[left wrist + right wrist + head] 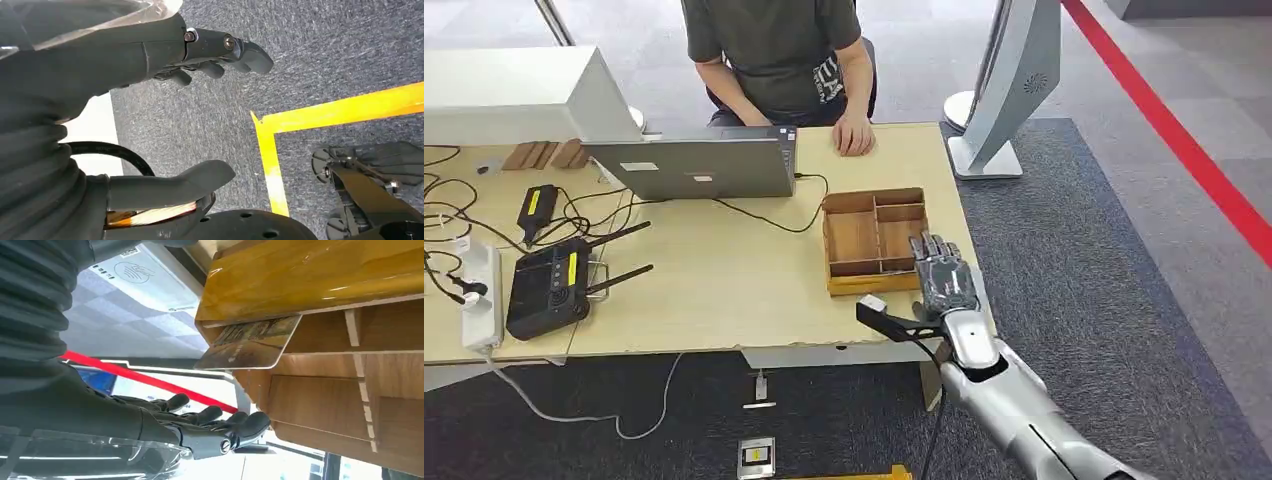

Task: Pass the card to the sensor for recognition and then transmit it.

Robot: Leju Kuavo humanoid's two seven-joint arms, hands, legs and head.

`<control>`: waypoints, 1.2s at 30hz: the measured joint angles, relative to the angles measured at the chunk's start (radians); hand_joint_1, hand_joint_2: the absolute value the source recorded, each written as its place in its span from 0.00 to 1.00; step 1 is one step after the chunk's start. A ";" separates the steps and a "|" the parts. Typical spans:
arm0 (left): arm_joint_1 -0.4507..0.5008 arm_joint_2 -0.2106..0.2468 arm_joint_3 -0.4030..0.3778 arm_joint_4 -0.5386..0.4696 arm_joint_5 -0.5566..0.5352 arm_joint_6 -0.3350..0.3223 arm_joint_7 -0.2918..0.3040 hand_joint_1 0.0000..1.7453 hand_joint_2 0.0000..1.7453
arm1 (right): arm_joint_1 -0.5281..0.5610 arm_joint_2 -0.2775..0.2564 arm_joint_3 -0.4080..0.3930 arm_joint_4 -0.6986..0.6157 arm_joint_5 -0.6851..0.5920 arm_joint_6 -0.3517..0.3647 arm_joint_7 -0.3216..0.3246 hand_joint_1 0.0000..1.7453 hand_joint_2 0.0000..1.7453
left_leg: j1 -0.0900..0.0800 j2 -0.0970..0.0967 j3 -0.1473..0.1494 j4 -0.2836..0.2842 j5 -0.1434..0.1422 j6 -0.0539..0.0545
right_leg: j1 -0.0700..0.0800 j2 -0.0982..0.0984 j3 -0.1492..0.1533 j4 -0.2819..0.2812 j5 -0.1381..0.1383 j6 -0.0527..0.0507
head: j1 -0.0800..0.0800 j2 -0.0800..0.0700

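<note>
A wooden tray (874, 197) with compartments stands near the table's right edge. In the right wrist view a printed card (250, 342) leans inside one compartment against the tray's glossy wall (300, 275). My right hand (944, 275) hovers at the tray's near right corner, fingers stretched out over the rim and nothing in them. Its dark fingers (215, 415) are a short way from the card without touching it. My left hand (190, 55) hangs over grey carpet, thumb and fingers apart, holding nothing.
A person sits across the table, one hand (854, 135) on its far edge. A laptop (699, 165), black router (549, 285), power strip (482, 295) and cables fill the left. A white sensor stand (1009, 90) rises right of the table.
</note>
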 joint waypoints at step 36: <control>0.000 0.000 0.000 0.000 0.026 0.010 0.014 0.00 1.00 | -0.014 0.053 0.027 0.047 0.011 -0.004 -0.014 0.00 1.00 | 0.000 0.000 0.000 0.000 0.000 0.000 | 0.000 0.000 0.000 0.000 0.000 0.000 | 0.000 0.000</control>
